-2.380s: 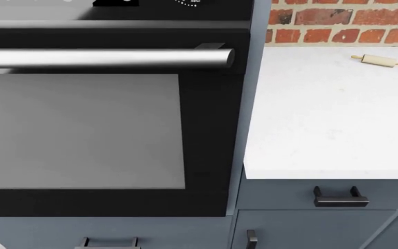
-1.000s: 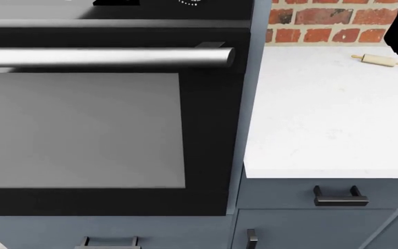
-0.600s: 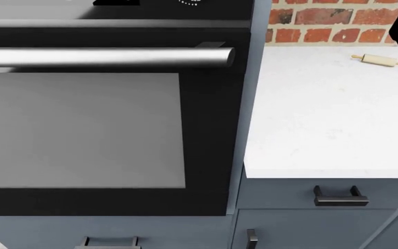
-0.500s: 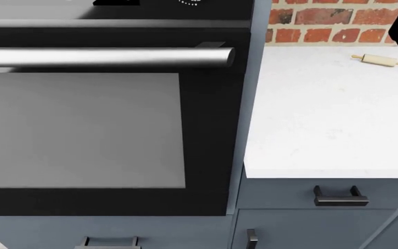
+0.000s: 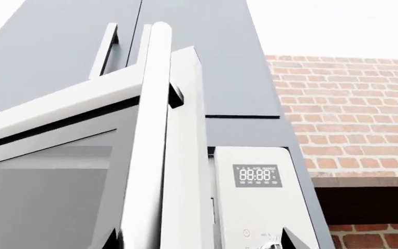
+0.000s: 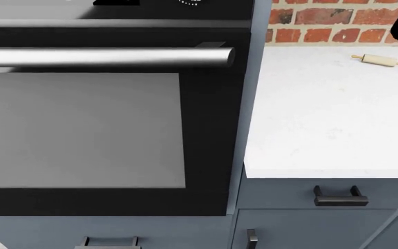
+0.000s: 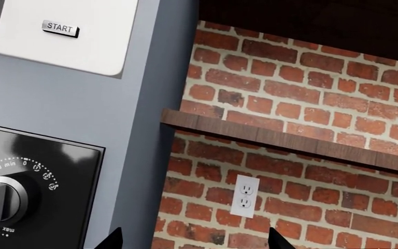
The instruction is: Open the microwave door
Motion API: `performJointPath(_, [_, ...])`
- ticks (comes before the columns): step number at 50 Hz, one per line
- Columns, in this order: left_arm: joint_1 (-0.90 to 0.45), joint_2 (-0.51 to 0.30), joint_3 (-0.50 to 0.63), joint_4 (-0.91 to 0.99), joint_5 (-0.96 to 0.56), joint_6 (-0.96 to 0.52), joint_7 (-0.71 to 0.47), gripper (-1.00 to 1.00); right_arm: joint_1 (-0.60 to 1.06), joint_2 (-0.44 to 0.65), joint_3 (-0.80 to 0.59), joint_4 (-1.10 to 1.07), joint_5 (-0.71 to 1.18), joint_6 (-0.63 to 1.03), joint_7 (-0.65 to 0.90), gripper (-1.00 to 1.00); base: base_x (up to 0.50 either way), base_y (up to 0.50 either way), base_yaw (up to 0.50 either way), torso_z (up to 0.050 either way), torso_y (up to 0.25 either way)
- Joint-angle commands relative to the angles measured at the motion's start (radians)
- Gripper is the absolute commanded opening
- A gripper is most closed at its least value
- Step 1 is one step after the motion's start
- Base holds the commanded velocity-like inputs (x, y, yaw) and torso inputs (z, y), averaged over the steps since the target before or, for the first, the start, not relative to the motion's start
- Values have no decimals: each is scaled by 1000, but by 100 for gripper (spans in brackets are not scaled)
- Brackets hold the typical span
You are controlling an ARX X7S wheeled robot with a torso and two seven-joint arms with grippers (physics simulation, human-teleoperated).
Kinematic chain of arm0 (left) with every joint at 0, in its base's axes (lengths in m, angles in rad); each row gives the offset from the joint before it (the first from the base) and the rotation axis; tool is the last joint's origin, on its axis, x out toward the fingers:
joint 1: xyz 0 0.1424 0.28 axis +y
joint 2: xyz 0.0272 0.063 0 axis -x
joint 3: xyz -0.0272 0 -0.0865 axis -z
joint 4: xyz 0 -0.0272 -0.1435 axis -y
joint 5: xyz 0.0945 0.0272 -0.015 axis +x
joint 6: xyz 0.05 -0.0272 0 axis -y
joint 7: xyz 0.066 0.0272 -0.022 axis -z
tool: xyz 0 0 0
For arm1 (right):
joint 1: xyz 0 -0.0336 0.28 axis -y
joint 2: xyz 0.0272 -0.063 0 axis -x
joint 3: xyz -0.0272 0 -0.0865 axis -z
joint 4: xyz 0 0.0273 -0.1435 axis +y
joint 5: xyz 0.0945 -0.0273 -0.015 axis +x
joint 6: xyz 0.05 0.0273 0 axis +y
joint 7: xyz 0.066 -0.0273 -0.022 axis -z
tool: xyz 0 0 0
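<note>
My left wrist camera looks up at the microwave [image 5: 185,171]: a glossy white door with a long rounded white handle [image 5: 147,135], beside a flat panel with a digital display [image 5: 256,175]. My head camera shows a black oven [image 6: 109,119] with a brushed steel bar, a smooth white bench [image 6: 323,114] carrying a wooden rolling pin [image 6: 379,60], and a brick wall [image 7: 302,104]. In the right wrist view, two dark fingers [image 7: 112,239] stand apart. Left fingers: I cannot tell.

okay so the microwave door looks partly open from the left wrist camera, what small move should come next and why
Probably swing the microwave door a little wider with the left arm. It stands ajar, its edge angled away from the control panel, not fully open. Neither view shows the left gripper's grip, so move gently.
</note>
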Motion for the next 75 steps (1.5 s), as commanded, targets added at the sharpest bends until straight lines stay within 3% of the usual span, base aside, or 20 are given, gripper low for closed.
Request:
performJointPath(1, [-12,118,76,90,379,51,375,100,-21,26,29,-16,11,-20,-10,100,0,0,0,0,10])
performJointPath(6, [-12,118,164,64,607,113,540,100,-35,36,42,-28,21,-33,-11,100,0,0,0,0,0])
performJointPath(10, [-12,118,190,36,638,150,563,100,-54,50,61,-39,27,-43,-15,100,0,0,0,0,0])
performJointPath(19, [-12,118,157,-11,308,195,319,100,-93,66,94,-54,21,-56,-28,100,0,0,0,0,0])
performJointPath(34, [-12,118,195,-29,-23,239,96,100,-112,88,116,-62,23,-69,-36,100,0,0,0,0,0])
performJointPath(52, [-12,118,467,-389,-602,333,-188,100,-253,126,225,-110,20,-98,-55,100,0,0,0,0,0])
performJointPath(66, [-12,118,541,-781,-403,412,23,100,-281,120,230,-120,9,-106,-58,100,0,0,0,0,0])
performJointPath(75, [-12,118,503,-939,-258,468,38,100,-299,122,235,-124,3,-107,-64,100,0,0,0,0,0])
